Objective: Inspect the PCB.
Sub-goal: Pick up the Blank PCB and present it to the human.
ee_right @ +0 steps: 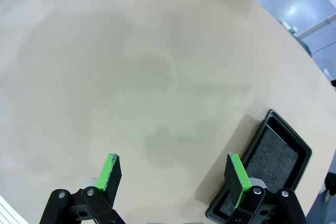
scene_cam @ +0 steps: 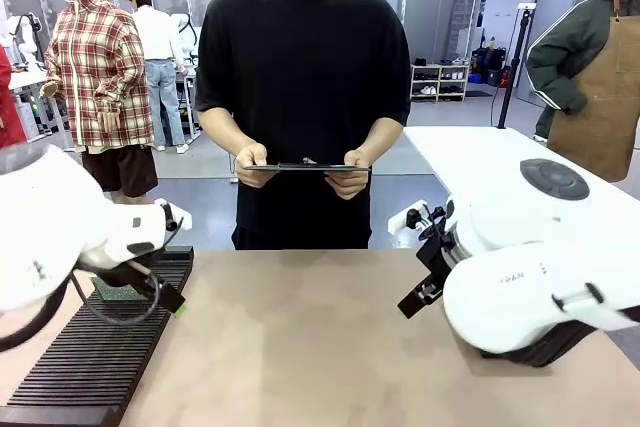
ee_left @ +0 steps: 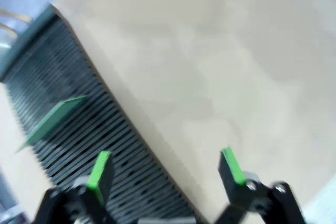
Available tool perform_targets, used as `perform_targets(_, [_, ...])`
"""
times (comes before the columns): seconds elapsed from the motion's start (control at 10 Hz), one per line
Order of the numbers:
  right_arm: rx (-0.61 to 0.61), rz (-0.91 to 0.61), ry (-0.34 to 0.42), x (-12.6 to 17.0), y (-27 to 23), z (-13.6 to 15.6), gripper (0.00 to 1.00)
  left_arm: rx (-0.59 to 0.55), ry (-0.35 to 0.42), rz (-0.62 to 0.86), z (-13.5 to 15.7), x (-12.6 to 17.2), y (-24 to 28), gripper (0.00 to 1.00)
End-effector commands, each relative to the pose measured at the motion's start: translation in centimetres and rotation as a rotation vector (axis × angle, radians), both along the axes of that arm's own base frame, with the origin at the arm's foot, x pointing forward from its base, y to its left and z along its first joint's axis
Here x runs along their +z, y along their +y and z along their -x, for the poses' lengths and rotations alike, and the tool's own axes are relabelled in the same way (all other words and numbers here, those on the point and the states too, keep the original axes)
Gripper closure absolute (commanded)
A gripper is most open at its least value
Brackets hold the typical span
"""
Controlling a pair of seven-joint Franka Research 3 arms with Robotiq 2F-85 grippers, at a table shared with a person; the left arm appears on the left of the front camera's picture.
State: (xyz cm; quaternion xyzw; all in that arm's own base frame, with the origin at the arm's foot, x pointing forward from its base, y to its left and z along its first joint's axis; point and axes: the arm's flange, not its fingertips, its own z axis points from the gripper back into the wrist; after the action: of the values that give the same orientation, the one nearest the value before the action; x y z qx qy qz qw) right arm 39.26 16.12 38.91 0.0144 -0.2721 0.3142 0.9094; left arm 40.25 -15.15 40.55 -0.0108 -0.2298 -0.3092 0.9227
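Observation:
The PCB (ee_left: 52, 120), a thin green board, stands on edge in a slot of the black ribbed rack (ee_left: 110, 156); in the front view the PCB (scene_cam: 118, 293) shows under my left wrist. My left gripper (ee_left: 165, 169) hangs open over the rack's edge, to one side of the board, with nothing between its green pads. In the front view the left gripper (scene_cam: 170, 299) is low at the left. My right gripper (ee_right: 173, 174) is open and empty above bare table, and shows as the right gripper (scene_cam: 420, 297) in the front view.
A person across the table holds a dark clipboard (scene_cam: 305, 167) level in both hands. A shallow black tray (ee_right: 273, 163) lies beside my right gripper. The rack (scene_cam: 90, 357) runs along the table's left side. The tan table (scene_cam: 300, 347) stretches between the arms.

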Motion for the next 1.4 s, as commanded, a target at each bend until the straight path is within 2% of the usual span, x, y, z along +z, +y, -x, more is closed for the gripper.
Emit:
perform_targets(0.0, [0.022, -0.043, 0.067, 4.2, -2.3, 0.2, 0.00, -0.009, 0.094, 0.022, -0.1, 5.1, 1.8, 0.00])
perform_targets(0.2, [0.051, -0.180, 0.152, 6.1, -4.7, 0.1, 0.00, -0.056, 0.226, 0.160, -0.1, 6.6, 3.9, 0.00])
perform_targets(0.4, [0.065, -0.417, 0.266, 7.5, -7.8, 1.3, 0.00, -0.083, 0.257, 0.352, 1.0, 8.5, 7.1, 0.00])
perform_targets(0.5, [0.099, -0.583, 0.340, 8.3, -10.2, 2.5, 0.00, -0.090, 0.271, 0.524, 2.2, 9.6, 9.5, 0.00])
perform_targets(0.6, [0.121, -0.695, 0.363, 8.8, -12.7, 3.7, 0.00, -0.113, 0.276, 0.747, 3.4, 10.4, 11.7, 0.00])
perform_targets(0.7, [0.125, -0.806, 0.376, 8.8, -15.5, 5.2, 0.00, -0.131, 0.287, 0.858, 5.0, 10.6, 14.1, 0.00])
perform_targets(0.9, [0.106, -1.040, 0.380, 7.7, -21.4, 8.3, 0.00, -0.104, 0.253, 1.059, 8.3, 11.0, 19.9, 0.00])
perform_targets(1.0, [0.078, -1.077, 0.380, 6.5, -23.4, 9.1, 0.00, -0.078, 0.259, 1.097, 9.4, 10.6, 22.3, 0.00])
perform_targets(1.2, [0.037, -1.199, 0.338, 4.1, -26.5, 10.4, 0.00, 0.022, 0.133, 1.239, 11.2, 9.0, 26.9, 0.00])
perform_targets(1.3, [0.007, -1.226, 0.315, 3.2, -27.7, 11.5, 0.00, 0.105, 0.128, 1.266, 12.6, 8.0, 28.9, 0.00])
